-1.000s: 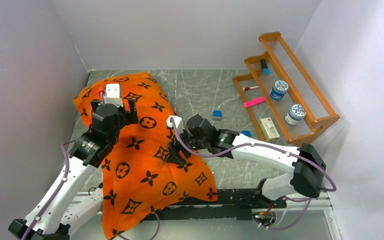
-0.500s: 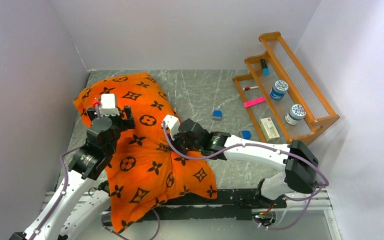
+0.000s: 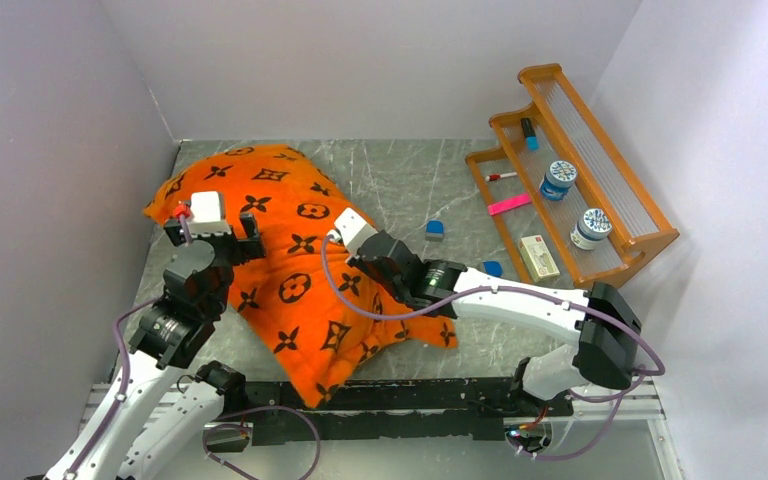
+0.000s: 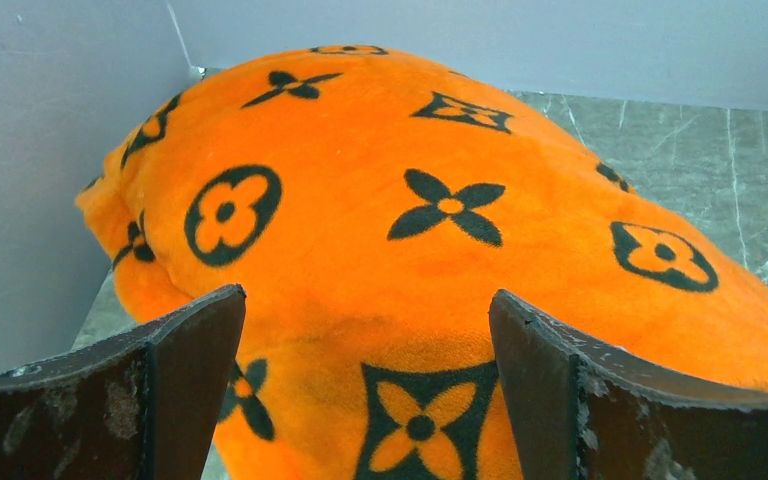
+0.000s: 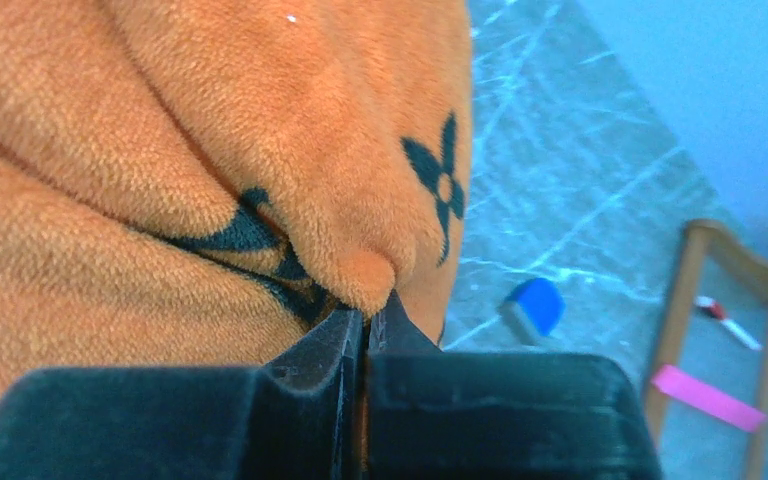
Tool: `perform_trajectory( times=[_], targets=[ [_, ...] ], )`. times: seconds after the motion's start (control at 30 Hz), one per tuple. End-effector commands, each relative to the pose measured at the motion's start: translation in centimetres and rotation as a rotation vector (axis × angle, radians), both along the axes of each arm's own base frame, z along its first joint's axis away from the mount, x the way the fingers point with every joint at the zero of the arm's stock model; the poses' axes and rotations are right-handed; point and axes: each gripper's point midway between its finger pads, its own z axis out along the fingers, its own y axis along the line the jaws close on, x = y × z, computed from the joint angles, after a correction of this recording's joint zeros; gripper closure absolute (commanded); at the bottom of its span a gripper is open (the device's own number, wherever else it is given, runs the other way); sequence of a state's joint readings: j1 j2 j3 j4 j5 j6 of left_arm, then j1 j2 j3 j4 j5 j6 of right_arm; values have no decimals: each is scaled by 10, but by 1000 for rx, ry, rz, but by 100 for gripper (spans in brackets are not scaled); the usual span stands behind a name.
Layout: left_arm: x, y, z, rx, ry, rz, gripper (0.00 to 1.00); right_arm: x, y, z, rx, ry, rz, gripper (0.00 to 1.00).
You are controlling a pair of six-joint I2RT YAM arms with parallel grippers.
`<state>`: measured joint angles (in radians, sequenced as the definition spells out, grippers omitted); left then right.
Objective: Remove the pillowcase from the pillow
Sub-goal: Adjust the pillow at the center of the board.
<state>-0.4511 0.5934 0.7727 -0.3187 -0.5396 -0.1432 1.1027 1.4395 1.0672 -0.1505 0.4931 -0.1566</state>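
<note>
Grey marbled counter [image 3: 400, 180], and the orange pillowcase [image 3: 290, 250] lies plump on its left half, the pillow hidden inside. Right fingers [image 5: 320, 350] pinch shut on a fold at the case's right edge. Left fingers [image 4: 180, 350] hang spread wide over its left side, holding nothing. Early stripping, I'd say: next, find the opening and pull fabric clear.

I see surface [image 3: 400, 180] grey, marble-veined | plain pale walls [image 3: 360, 60] close its left, far, right edges | stepped wooden rack [image 3: 543, 74] along right edge | light soft, even
</note>
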Motion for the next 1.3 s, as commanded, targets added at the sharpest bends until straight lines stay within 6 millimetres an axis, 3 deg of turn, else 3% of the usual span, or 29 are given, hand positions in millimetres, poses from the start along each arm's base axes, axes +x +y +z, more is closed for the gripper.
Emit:
perform_trajectory(
  times=[0.0, 0.2, 0.3, 0.5, 0.67, 0.87, 1.13, 1.27],
  targets=[
    [-1, 4, 11, -20, -46, 18, 3, 52, -29, 101, 117, -302, -228, 100],
    [-1, 3, 12, -21, -48, 12, 3, 66, -50, 126, 162, -357, -276, 100],
    [-1, 2, 12, -21, -47, 8, 3, 72, -55, 126, 182, -337, -274, 100],
    [-1, 2, 11, -24, -47, 9, 3, 79, -64, 87, 136, -246, -310, 100],
    [1, 1, 8, -19, -35, 4, 3, 65, -58, 57, 139, -115, -260, 100],
    [1, 2, 7, -17, -33, 13, 3, 36, -49, 54, 243, 19, -166, 64],
    [4, 0, 4, -13, -20, 9, 3, 0, -57, 57, 346, 169, -145, 17],
    [4, 0, 2, -13, -14, 10, 3, -14, -69, 53, 352, 239, -178, 3]
  ],
)
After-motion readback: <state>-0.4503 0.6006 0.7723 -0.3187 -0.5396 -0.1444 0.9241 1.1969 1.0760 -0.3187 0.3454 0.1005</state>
